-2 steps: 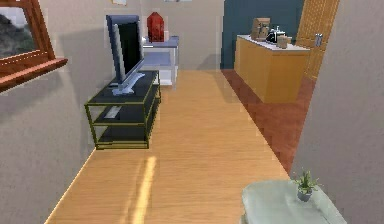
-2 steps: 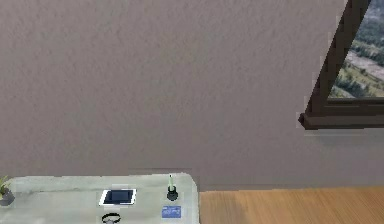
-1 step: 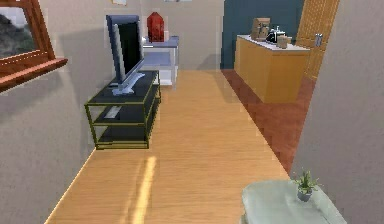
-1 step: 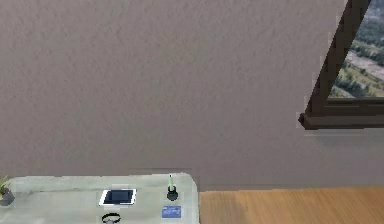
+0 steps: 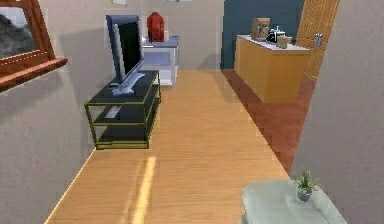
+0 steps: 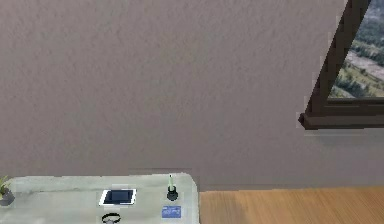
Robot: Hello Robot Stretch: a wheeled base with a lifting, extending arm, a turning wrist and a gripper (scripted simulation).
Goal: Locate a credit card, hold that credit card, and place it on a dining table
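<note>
1. The end effector's state cannot be told from these views.
2. Nearest in the arm side view is a pale worktop (image 6: 50, 195) at the lower left. A small flat blue card (image 6: 172, 211), possibly the credit card, lies on it at the near edge.
3. Just beyond the card stands a small dark bottle-like thing (image 6: 172, 190). Left of the card lie a dark ring (image 6: 110, 218) and a white-framed tablet (image 6: 117, 196), which is a little farther back. A potted plant (image 6: 3, 188) stands at the worktop's far left.
4. Right of the worktop is wooden floor (image 6: 290, 205). Beyond both rises a plain grey wall (image 6: 160, 90), with a dark-framed window (image 6: 350, 70) at the upper right.
5. In the forward view, a pale worktop corner (image 5: 270, 205) sits at the near right and carries a small potted plant (image 5: 305, 185).
6. A strip of wooden floor (image 5: 190, 140) runs ahead. On its left a dark TV stand (image 5: 122, 108) bearing a television (image 5: 125, 50) narrows the way. A wood-framed window (image 5: 25, 45) is on the left wall.
7. Farther along is a white cabinet (image 5: 160, 55) with a red thing (image 5: 155, 25) on top.
8. At the far right is a wooden counter (image 5: 270, 65) carrying small items (image 5: 262, 28) against a teal wall (image 5: 250, 15). A wooden door (image 5: 318, 35) stands beside it.
</note>
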